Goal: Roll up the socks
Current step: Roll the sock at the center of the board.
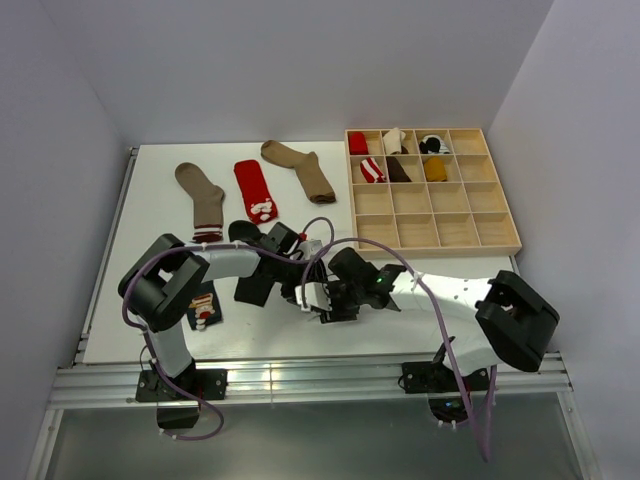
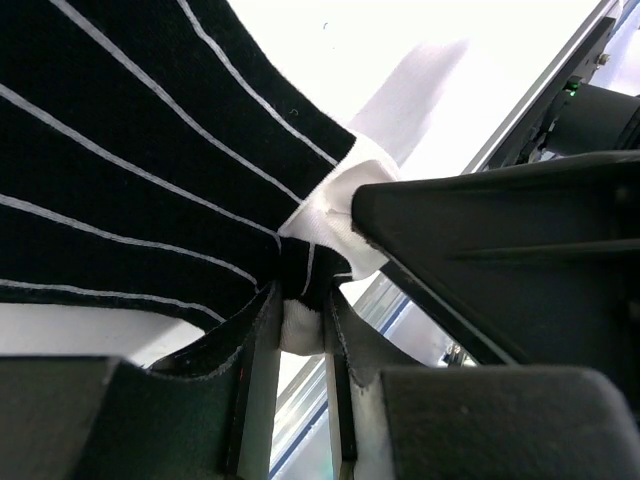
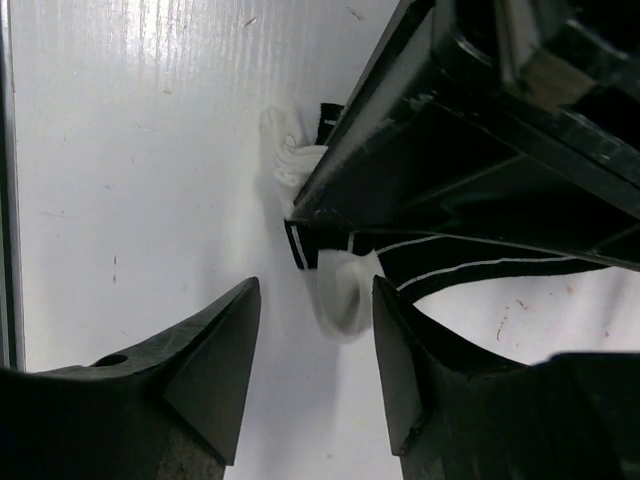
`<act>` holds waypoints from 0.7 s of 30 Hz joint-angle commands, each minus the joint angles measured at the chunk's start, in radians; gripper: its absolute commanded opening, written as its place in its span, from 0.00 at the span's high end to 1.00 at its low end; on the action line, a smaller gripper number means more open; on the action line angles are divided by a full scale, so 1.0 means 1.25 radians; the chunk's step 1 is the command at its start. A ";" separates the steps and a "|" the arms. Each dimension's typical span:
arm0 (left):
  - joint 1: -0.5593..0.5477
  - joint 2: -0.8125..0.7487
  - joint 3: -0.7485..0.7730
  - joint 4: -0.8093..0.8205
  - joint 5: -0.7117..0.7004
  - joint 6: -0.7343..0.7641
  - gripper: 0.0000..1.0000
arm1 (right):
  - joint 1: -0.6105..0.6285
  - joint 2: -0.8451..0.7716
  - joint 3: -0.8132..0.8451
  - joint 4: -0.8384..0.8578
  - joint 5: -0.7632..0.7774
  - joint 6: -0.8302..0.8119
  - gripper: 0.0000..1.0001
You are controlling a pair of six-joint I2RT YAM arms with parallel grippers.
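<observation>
On the white bench (image 1: 130,200), pinching the white toe of the black, thin-striped fabric sock (image 2: 130,150) in the left jaws; closing the half-open right jaws at that toe, gripping nothing. Seemingly partway through; leaving a tan sock (image 1: 203,200) and a red sock (image 1: 255,188) flat.

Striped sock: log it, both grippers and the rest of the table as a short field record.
sock: striped sock, black, thin white stripes, white end
left gripper: fingers shut on the white end
right gripper: fingers open, white end between them
lying flat: tan sock, red sock, second tan sock
tray: wooden tray, rolled socks in far compartments
</observation>
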 commanded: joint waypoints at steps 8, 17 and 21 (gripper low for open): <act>0.009 0.004 -0.009 0.032 0.026 -0.004 0.73 | 0.022 0.049 0.060 0.042 0.062 0.022 0.60; 0.009 -0.021 -0.036 0.070 0.007 -0.033 0.63 | 0.013 0.086 0.108 -0.034 0.021 0.048 0.90; 0.010 -0.047 -0.055 0.093 -0.031 -0.056 0.53 | -0.005 0.113 0.154 -0.099 -0.015 0.057 0.92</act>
